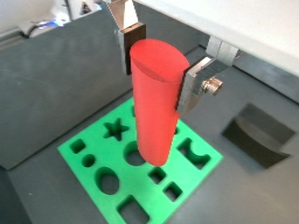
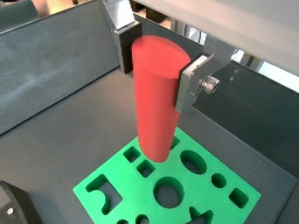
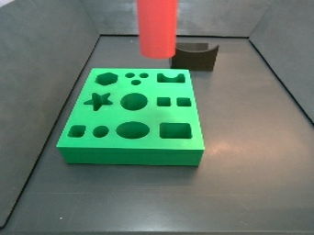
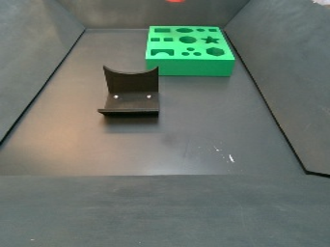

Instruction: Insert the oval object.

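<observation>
No writing shows anywhere. The gripper [image 1: 160, 63] clamps the red oval object [image 1: 155, 105] upright above the green block [image 1: 142, 173]. In a side view the peg [image 3: 157, 26] is cut off at the top; the fixture [image 3: 196, 56] stands behind.

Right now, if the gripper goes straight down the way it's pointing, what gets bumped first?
Probably the green block. The gripper holds the red peg upright above it, so the peg's lower end would likely meet the block's holed top first; which hole lies below is unclear.
</observation>
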